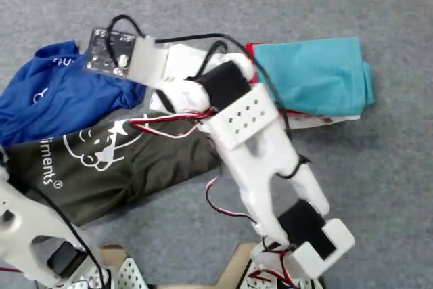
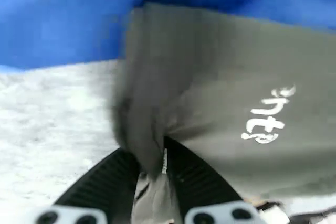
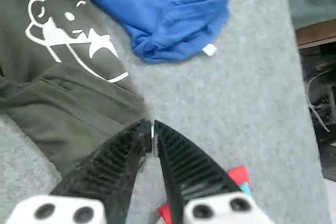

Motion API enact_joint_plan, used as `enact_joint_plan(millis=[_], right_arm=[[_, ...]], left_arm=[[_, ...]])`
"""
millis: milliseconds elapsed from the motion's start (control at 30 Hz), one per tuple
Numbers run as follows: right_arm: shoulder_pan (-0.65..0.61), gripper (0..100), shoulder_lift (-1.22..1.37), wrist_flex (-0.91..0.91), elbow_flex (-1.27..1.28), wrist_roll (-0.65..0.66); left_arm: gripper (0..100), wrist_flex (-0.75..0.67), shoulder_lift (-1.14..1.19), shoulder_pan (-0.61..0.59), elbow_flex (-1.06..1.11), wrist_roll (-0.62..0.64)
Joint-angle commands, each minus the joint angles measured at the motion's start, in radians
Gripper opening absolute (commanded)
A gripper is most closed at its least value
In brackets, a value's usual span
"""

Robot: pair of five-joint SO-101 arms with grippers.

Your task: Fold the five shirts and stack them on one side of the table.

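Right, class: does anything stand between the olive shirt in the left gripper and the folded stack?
Yes. The right arm lies across the table between the olive shirt and the teal-topped stack; the left gripper is shut on the shirt.

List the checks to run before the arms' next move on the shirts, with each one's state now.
1. Left gripper holds the olive shirt: ok, shut on a pinch of fabric.
2. Right gripper ready to grasp: not ok, shut with no fabric in it, over the grey table.
3. Olive shirt lying flat: not ok, wrinkled.
4. Blue shirt folded: not ok, crumpled.
5. Teal shirt folded on the stack: ok.
6. All five shirts accounted for: cannot tell.
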Motion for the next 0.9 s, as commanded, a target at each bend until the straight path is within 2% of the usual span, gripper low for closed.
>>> enact_joint_plan(millis=[0, 200, 300, 433, 600, 700, 867], right_arm=[[0.060, 1.5, -0.079, -0.035, -0.058, -0.006], [0.161, 1.5, -0.156, -0.080, -0.053, -0.006], [0.198, 1.5, -0.179, -0.074, -0.047, -0.006], [0.278, 1.5, -0.203, -0.066, -0.047, -0.006], [0.413, 1.5, -0.211, -0.066, -0.047, -0.006], [0.486, 1.5, -0.205, -0.066, -0.047, -0.005], [0.572, 1.5, -0.208, -0.072, -0.056, 0.002]], left_arm=[[3, 0.012, -0.219, 0.079, 0.071, -0.012], [3, 0.012, -0.597, 0.283, 0.335, 0.003], [3, 0.011, -0.767, 0.417, 0.426, 0.083], [3, -0.005, -0.913, 0.619, 0.435, 0.253], [3, -0.028, -0.948, 0.894, 0.371, 0.448], [3, -0.026, -0.931, 1.052, 0.332, 0.517], [3, -0.038, -0.802, 1.218, 0.232, 0.671]])
